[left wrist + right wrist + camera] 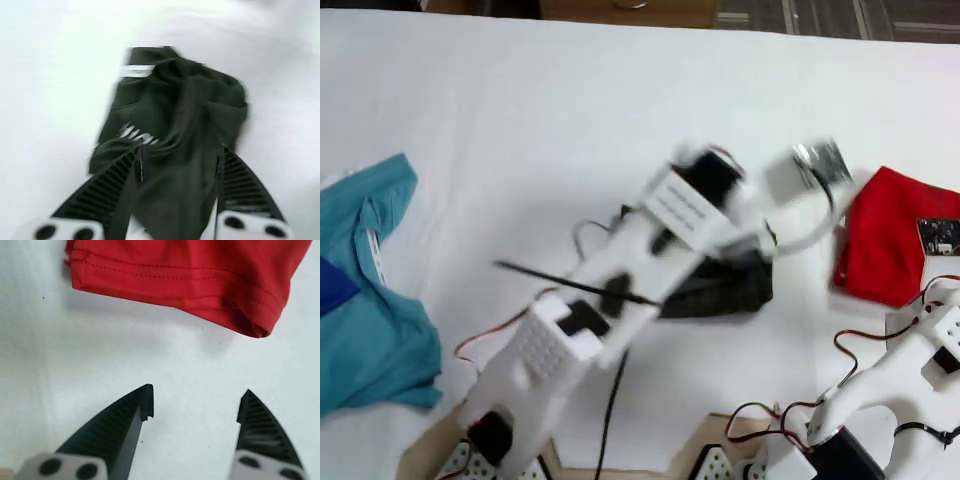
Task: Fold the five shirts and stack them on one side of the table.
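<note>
The dark shirt (175, 95) carries a white neck label (136, 71) and pale lettering (135, 134) lower on the cloth, both too blurred to read. In the left wrist view, the left gripper (180, 150) has its fingers apart, one on either side of this shirt's crumpled cloth, which runs between them. I cannot tell whether the pads touch the cloth.

From the high view, the dark shirt (730, 285) lies bunched near the table's centre, slightly toward 4 o'clock and partly under the left arm (620, 280). The red shirt (885, 240) lies at 3 o'clock, and a teal shirt (370, 310) is spread at 9 o'clock, against the edge.

The table (520, 100) is covered in plain white cloth. At 12 o'clock, beyond it, are a strip of wooden furniture (620, 10) and a dark floor (840, 15). A wooden base board (420, 455) sits at 6 o'clock.

The right wrist view adds the red shirt's (190, 270) stitched double hem. The right gripper (197, 390) has its fingers spread wide over bare white cloth, near that hem but apart from it. The right arm (880, 385) stands at 5 o'clock.
</note>
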You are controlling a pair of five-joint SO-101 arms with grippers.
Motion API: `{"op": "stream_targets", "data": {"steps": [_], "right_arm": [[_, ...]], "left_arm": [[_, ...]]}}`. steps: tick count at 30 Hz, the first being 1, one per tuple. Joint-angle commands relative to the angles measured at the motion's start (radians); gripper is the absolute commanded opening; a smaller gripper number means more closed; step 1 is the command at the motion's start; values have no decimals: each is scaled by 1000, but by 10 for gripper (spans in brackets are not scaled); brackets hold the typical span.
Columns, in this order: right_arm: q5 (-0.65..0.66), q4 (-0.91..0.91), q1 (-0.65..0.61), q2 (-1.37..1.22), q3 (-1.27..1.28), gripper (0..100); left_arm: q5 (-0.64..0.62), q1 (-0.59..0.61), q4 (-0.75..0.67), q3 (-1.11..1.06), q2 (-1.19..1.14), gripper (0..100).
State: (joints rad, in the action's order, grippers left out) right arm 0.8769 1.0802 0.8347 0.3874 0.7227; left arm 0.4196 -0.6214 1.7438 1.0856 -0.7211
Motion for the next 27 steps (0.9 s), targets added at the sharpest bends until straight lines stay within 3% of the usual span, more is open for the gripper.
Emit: {"op": "stream_targets", "data": {"steps": [1,4,7,20,27], "right_arm": [[9,22,-45,44,-11,283],[9,48,-102,44,-11,283],[9,54,-157,44,-11,283],[9,48,-205,44,-11,283],[9,16,-183,44,-11,283]], "left_arm": [[5,198,41,4,54,229],[6,304,41,-145,37,229],[6,313,28,-275,31,229],[6,123,-75,-363,-44,229],[2,25,-46,-361,-48,16]]}}
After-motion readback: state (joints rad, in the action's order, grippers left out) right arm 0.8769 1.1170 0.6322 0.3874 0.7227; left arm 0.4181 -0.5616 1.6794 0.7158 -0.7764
